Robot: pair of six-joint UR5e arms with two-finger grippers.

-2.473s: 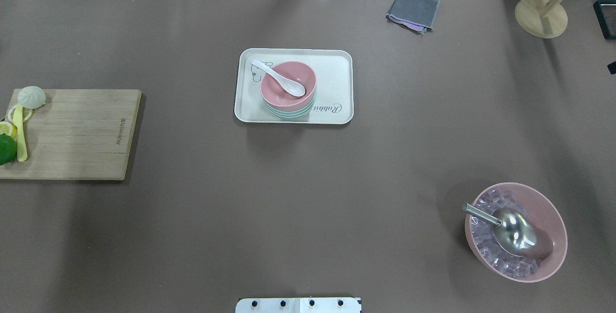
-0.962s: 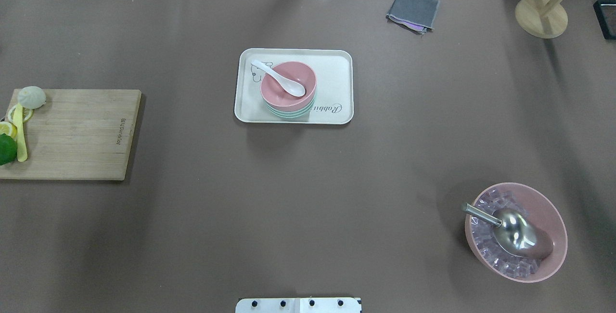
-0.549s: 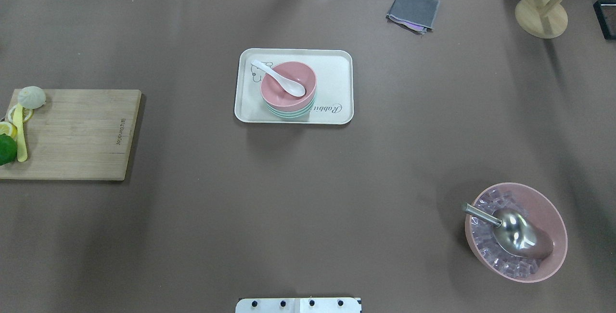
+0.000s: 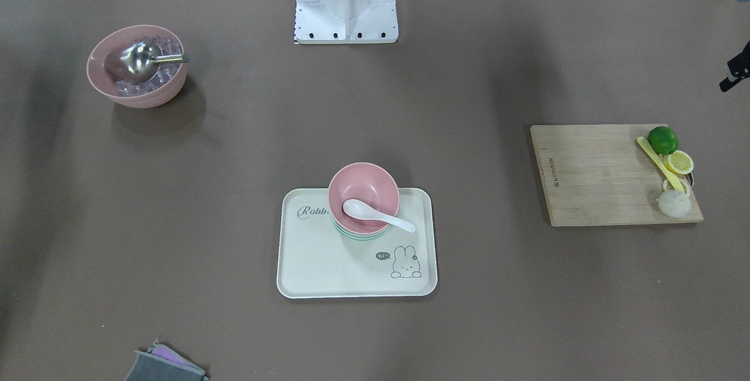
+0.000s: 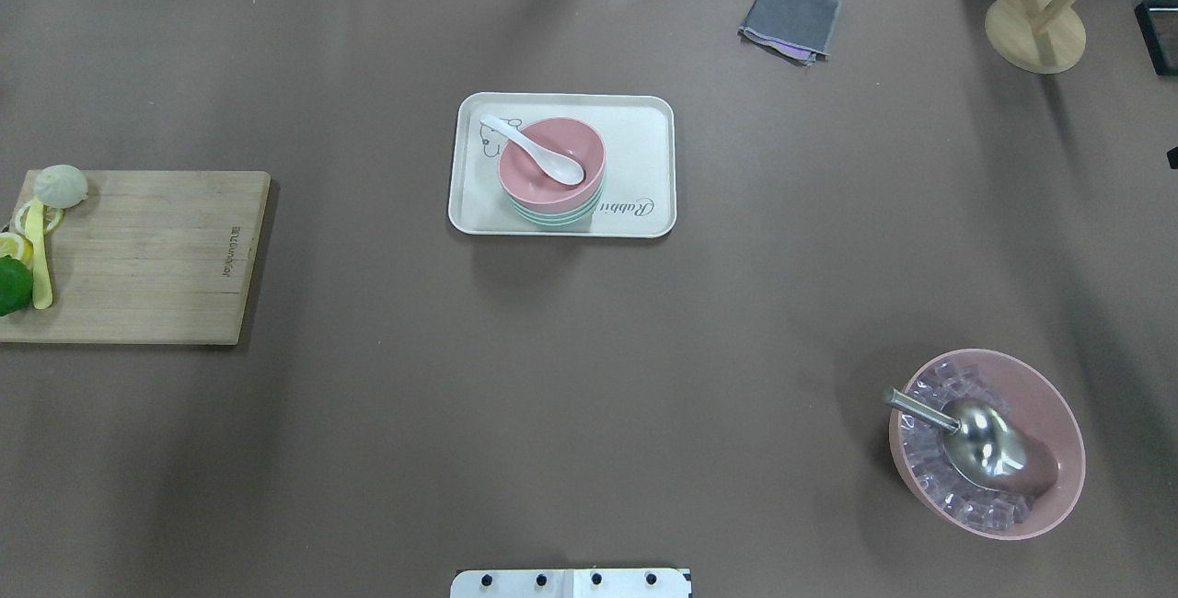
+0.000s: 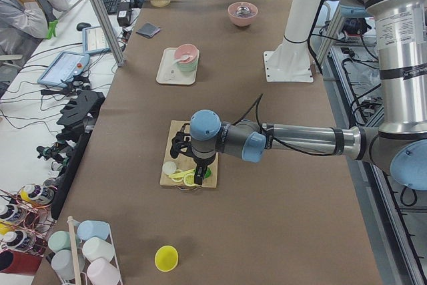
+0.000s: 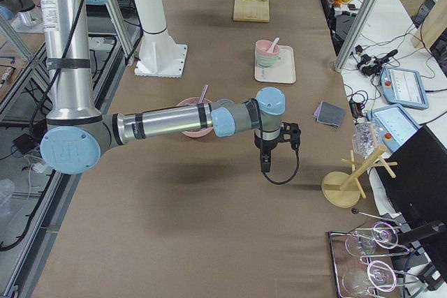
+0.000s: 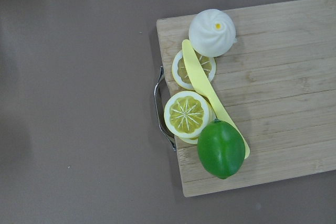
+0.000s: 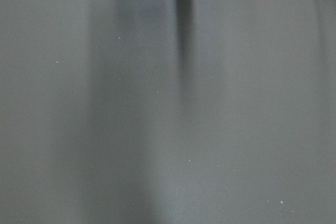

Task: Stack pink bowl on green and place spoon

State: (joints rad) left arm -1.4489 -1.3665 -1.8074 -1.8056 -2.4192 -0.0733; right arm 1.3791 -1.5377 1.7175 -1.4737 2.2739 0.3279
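1. The pink bowl (image 5: pixel 572 143) sits in the green bowl (image 5: pixel 550 220) on the tray (image 5: pixel 646 140).
2. The spoon (image 5: pixel 550 165) lies in the pink bowl — handle over the rim.
3. The tray reads "Rabbit"; its bunny says "hi".
4. We cannot tell if the left hand (image 6: pixel 195 168) or right hand (image 7: pixel 265 162) is open; neither holds anything.

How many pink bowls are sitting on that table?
2. A small pink bowl sits nested on the green bowl on the tray; a larger pink bowl holding ice stands at the robot's right.
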